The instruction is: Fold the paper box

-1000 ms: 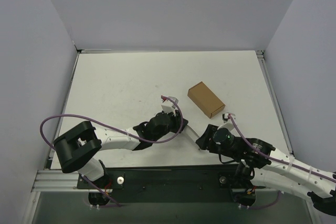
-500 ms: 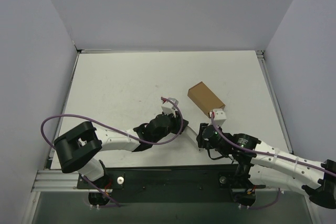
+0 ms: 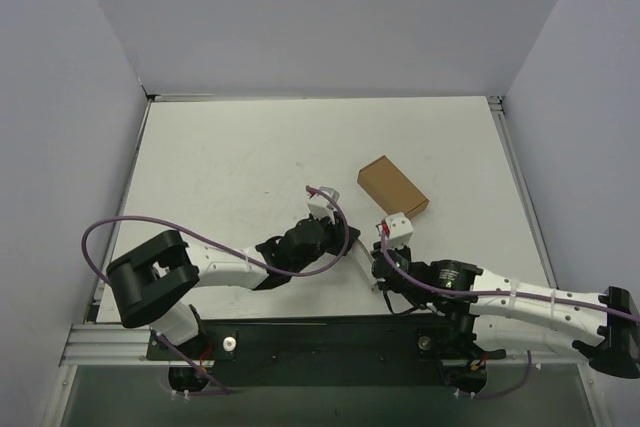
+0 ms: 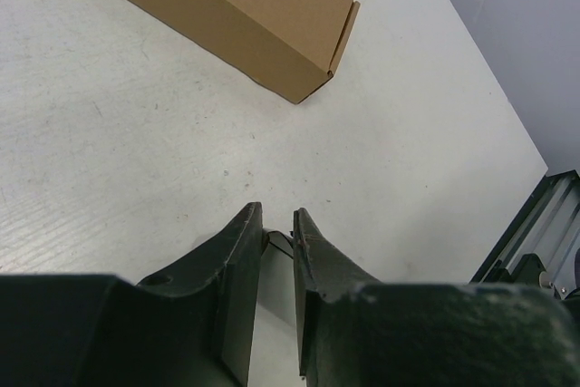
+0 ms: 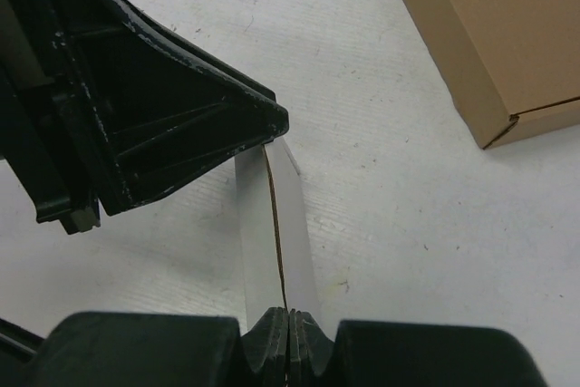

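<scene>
The paper box (image 5: pixel 272 224) is a thin white-grey card, folded into a narrow upright strip with a brown crease line along it. In the right wrist view it runs from the tips of my left gripper (image 5: pixel 270 129) down into my right gripper (image 5: pixel 288 316), which is shut on its near edge. In the left wrist view, my left gripper (image 4: pixel 277 222) stands narrow with the card's edge pinched at its fingertips. From above, the card (image 3: pixel 362 249) shows as a pale sliver between the two grippers, mostly hidden by the wrists.
A small closed brown cardboard box (image 3: pixel 392 189) lies on the white table (image 3: pixel 230 167) just beyond both grippers; it shows too in the left wrist view (image 4: pixel 227 15) and the right wrist view (image 5: pixel 498 33). Grey walls enclose the table on three sides.
My right arm has swung left toward the left gripper, and its jaws have gone from open to shut on the card. The left arm has stayed put.
</scene>
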You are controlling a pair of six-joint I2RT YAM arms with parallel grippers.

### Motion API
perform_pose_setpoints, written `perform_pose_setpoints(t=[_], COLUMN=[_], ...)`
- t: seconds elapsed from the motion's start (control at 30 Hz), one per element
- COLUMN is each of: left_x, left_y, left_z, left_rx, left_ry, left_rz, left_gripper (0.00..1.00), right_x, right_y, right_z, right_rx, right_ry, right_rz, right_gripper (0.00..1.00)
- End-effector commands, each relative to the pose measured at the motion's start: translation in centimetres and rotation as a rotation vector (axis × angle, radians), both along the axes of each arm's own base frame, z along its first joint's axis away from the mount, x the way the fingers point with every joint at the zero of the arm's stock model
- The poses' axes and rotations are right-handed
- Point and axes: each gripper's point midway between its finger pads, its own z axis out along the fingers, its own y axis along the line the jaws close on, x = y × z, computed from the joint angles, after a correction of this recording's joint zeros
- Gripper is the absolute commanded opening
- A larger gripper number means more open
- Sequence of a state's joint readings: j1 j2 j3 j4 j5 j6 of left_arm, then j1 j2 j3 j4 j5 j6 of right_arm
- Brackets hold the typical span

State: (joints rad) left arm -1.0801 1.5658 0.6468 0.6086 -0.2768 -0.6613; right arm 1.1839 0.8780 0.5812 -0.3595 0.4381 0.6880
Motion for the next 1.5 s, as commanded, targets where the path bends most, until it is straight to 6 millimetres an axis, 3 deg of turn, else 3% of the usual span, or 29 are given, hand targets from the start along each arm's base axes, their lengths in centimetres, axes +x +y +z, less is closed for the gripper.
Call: perform_pose_setpoints(t=[0.0, 0.37, 0.6, 0.93, 1.33, 1.43, 1.47], left_x=[-3.3, -4.3, -4.9, -5.0, -5.0, -4.5, -4.3], left_y=[3.4, 3.7, 4.2, 3.3, 3.2, 3.3, 2.9], left_z=[-8.7, -9.4, -10.9, -11.1, -12.1, -12.1, -11.6], left_rx=[0.262, 0.239, 0.22, 0.207, 0.217, 0.268, 0.267], left_ry=[0.131, 0.131, 0.164, 0.161, 0.176, 0.173, 0.166], left_rz=[-0.049, -0.038, -0.035, -0.047, -0.042, -0.025, -0.023], left_gripper=[0.26, 0.23, 0.22, 0.22, 0.21, 0.21, 0.2], right_x=[-0.6, -1.3, -1.6, -1.3, -1.5, -1.6, -1.7], right_y=[-1.1, -2.1, -1.9, -2.5, -2.7, -2.5, -2.4], right_z=[-1.7, -1.9, -1.8, -0.9, -1.8, -1.2, -0.9], right_rx=[-0.114, -0.282, -0.315, -0.326, -0.359, -0.311, -0.293], right_ry=[-0.024, -0.113, -0.12, -0.137, -0.099, -0.075, -0.068], right_rz=[-0.04, -0.081, -0.084, -0.127, -0.161, -0.161, -0.159], right_gripper=[0.0, 0.0, 0.0, 0.0, 0.0, 0.23, 0.37])
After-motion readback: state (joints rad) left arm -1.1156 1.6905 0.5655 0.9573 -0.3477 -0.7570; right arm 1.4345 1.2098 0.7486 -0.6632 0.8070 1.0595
